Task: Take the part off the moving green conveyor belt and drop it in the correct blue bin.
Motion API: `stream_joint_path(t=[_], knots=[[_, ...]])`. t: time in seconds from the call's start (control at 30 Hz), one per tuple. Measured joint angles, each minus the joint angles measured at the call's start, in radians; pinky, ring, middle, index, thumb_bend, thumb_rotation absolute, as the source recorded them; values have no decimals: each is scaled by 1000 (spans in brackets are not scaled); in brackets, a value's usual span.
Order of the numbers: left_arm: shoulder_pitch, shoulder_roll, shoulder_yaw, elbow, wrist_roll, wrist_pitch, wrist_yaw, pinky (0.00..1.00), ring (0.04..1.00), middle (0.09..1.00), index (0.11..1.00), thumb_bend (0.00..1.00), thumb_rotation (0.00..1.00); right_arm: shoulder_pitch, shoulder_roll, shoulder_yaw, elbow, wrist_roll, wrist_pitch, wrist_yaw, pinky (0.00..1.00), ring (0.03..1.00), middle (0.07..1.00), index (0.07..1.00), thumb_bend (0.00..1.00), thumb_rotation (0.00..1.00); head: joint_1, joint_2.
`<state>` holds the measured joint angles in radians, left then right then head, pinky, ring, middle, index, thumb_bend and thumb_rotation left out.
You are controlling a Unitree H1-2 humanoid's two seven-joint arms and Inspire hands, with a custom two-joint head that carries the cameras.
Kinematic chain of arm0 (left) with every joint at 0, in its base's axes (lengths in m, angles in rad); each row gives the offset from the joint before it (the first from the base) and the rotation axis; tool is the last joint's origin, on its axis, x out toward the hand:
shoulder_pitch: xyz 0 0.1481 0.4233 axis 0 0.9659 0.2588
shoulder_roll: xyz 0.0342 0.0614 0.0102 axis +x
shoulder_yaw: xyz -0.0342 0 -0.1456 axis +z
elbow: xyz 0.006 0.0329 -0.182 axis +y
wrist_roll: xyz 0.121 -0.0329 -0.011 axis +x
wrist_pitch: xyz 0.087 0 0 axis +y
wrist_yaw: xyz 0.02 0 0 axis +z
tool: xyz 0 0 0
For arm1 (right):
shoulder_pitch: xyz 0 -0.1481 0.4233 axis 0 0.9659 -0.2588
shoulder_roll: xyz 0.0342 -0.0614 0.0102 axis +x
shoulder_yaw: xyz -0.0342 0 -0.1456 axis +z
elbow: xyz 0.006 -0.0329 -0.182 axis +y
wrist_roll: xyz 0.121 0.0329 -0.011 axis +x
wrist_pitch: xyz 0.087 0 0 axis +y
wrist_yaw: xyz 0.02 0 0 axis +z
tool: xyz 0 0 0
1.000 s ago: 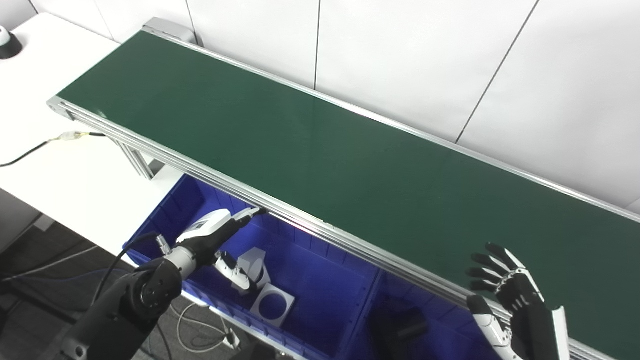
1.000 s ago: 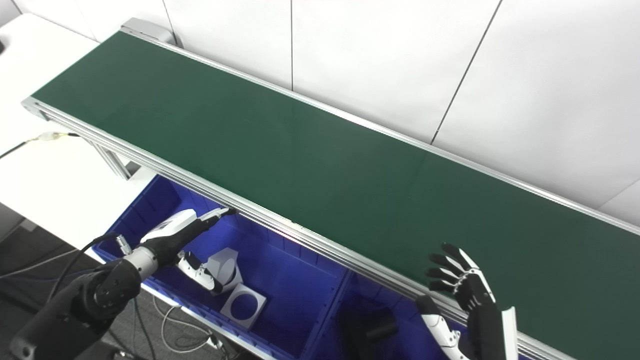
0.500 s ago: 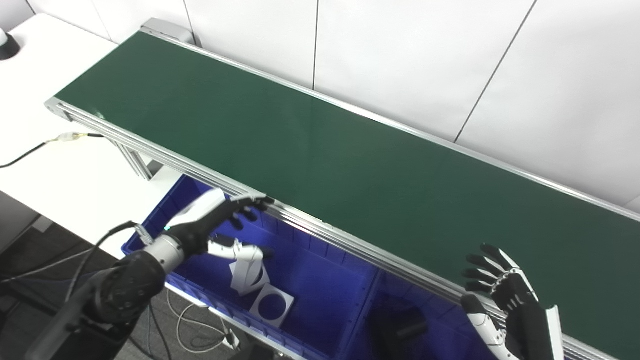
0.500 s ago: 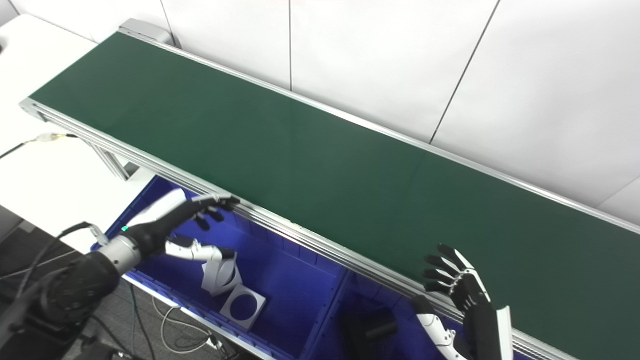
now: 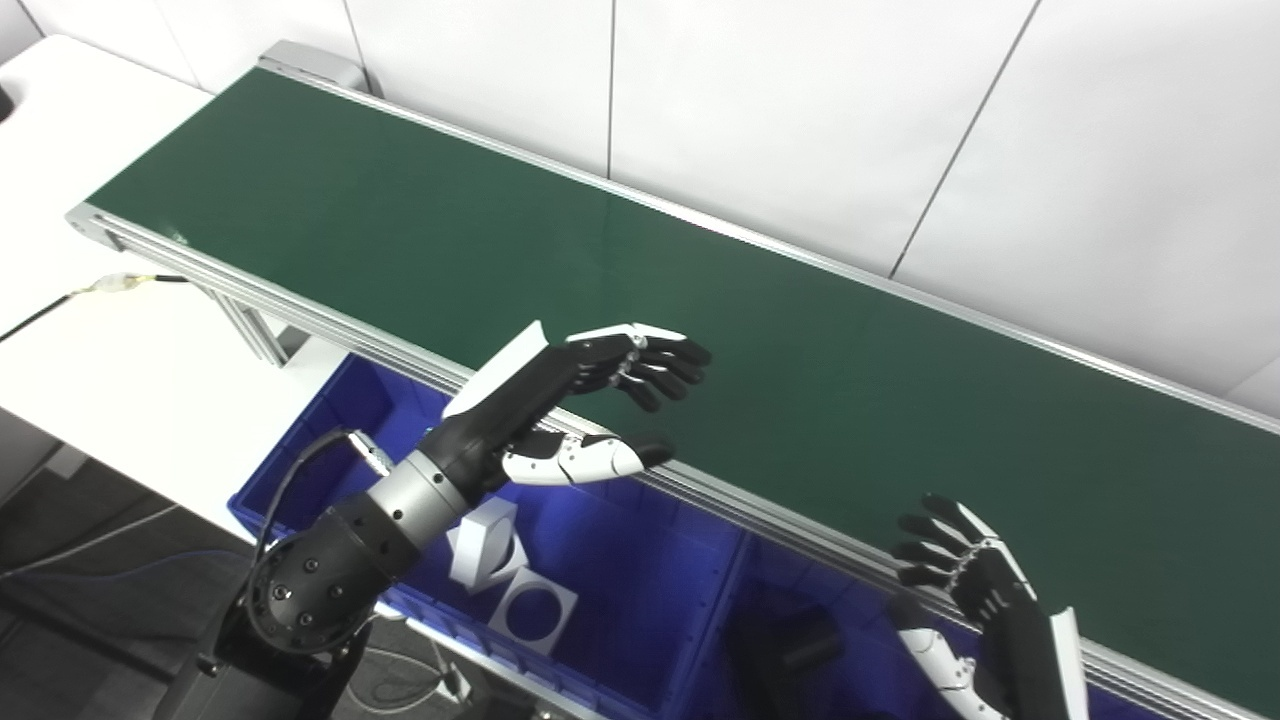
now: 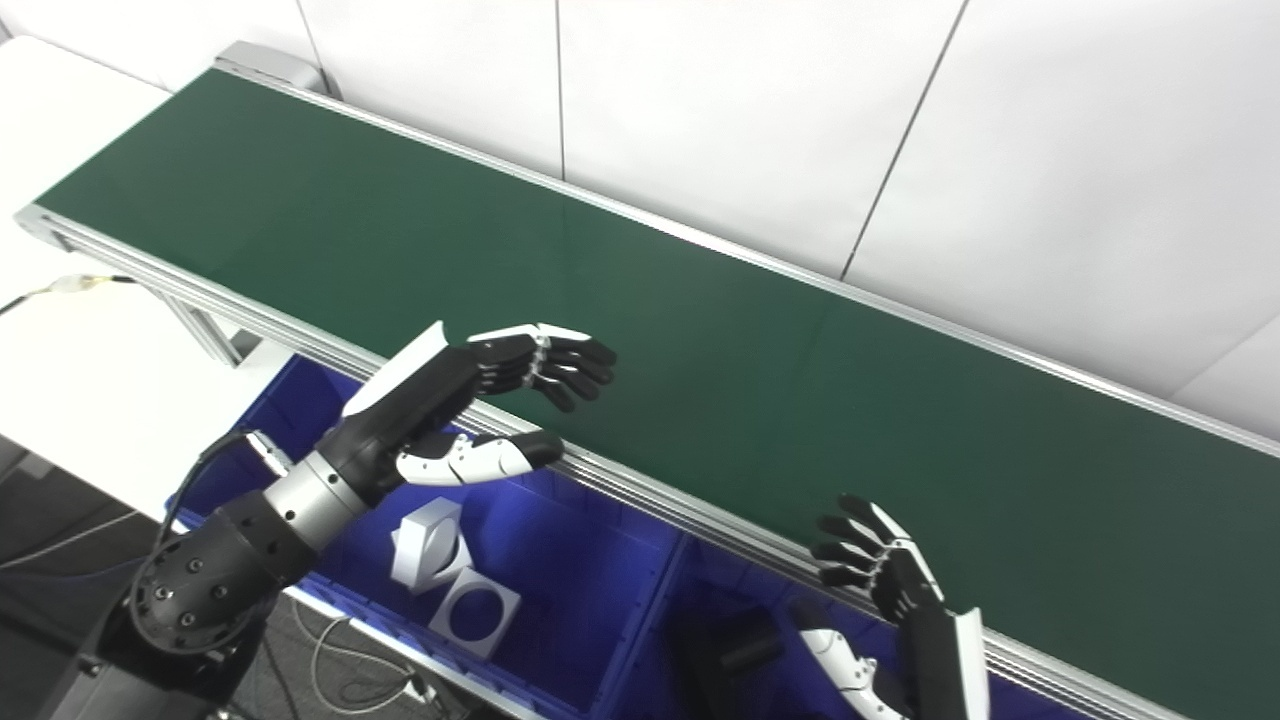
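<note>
The left hand (image 5: 560, 400) is raised, empty, fingers apart; the right hand (image 5: 985, 600) is low, fingers spread, holding nothing.

The right hand (image 5: 985, 610) is cut off at the bottom edge; dark parts (image 5: 800, 645) in the shadowed bin (image 5: 730, 590) are indistinct.

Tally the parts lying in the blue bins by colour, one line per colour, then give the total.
White parts: 3, a block leaning on a square plate with a round hole, and another such plate beside them, all in the left bin.
Black parts: 1, a dark piece in the right bin, too dim to make out further.
Total: 4.
</note>
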<state>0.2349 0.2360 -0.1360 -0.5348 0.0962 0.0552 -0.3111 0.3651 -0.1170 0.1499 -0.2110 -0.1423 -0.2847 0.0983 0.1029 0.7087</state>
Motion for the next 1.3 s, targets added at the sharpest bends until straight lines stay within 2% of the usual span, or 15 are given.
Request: stream_joint_path(t=[0.13,0.27,0.3,0.33,0.4,0.43,0.6,0.77,0.83,0.87,0.9,0.93,0.97,1.13,1.3], knots=[[9,-52,-34,136,-33,-80,2,670,718,765,793,673,805,2,10,4,1,-9,-2,-3,603,685,750,815,623,519,-67,-5],[8,-71,-56,224,-52,-147,1,685,723,771,796,725,796,8,22,15,4,-18,-3,-9,627,703,760,819,629,540,-171,-14],[8,-74,-60,245,-61,-160,1,687,725,772,797,729,796,11,28,19,7,-23,-3,-12,630,704,761,819,633,546,-172,-14],[8,-76,-63,264,-66,-171,0,692,729,775,801,733,803,13,33,23,8,-29,-3,-18,634,706,762,820,645,555,-211,-17],[8,-75,-68,297,-68,-197,-4,700,734,779,806,731,800,17,40,29,10,-33,-3,-23,641,713,769,825,655,565,-212,-17],[7,-74,-69,316,-76,-209,-7,704,736,781,808,729,797,19,43,34,14,-38,-3,-28,645,716,773,828,660,572,-292,-24],[3,-64,-71,378,-106,-267,-24,706,742,787,819,701,800,27,69,62,34,-71,-3,-39,679,754,795,840,677,586,-386,-28],[2,-50,-74,392,-133,-286,-49,725,754,797,829,713,806,26,94,80,41,-118,-3,-52,708,782,819,857,679,613,-430,-17],[2,-42,-73,402,-153,-292,-58,736,759,800,835,708,813,23,104,85,42,-138,-2,-66,721,796,833,866,683,629,-518,1],[2,-38,-71,408,-156,-298,-60,737,760,801,836,706,814,23,107,87,42,-146,-2,-69,723,798,835,867,684,633,-531,2],[2,-35,-67,416,-172,-305,-63,748,764,803,838,704,805,20,112,93,43,-159,-1,-72,730,807,848,877,683,653,-610,-2],[1,-31,-62,422,-183,-308,-66,754,766,805,841,708,806,18,116,99,46,-168,-1,-74,731,810,852,881,685,665,-623,-3],[0,-28,-56,434,-202,-314,-72,761,768,808,846,717,810,13,122,107,54,-183,-1,-79,730,812,856,885,690,681,-684,-9],[-9,11,-24,488,-247,-327,-93,780,782,817,862,745,830,-14,151,135,93,-244,8,-92,733,813,858,891,712,684,-724,-11],[-11,33,-6,534,-263,-346,-104,775,779,813,862,736,826,-21,165,143,106,-253,15,-110,731,816,857,888,714,678,-680,8]])
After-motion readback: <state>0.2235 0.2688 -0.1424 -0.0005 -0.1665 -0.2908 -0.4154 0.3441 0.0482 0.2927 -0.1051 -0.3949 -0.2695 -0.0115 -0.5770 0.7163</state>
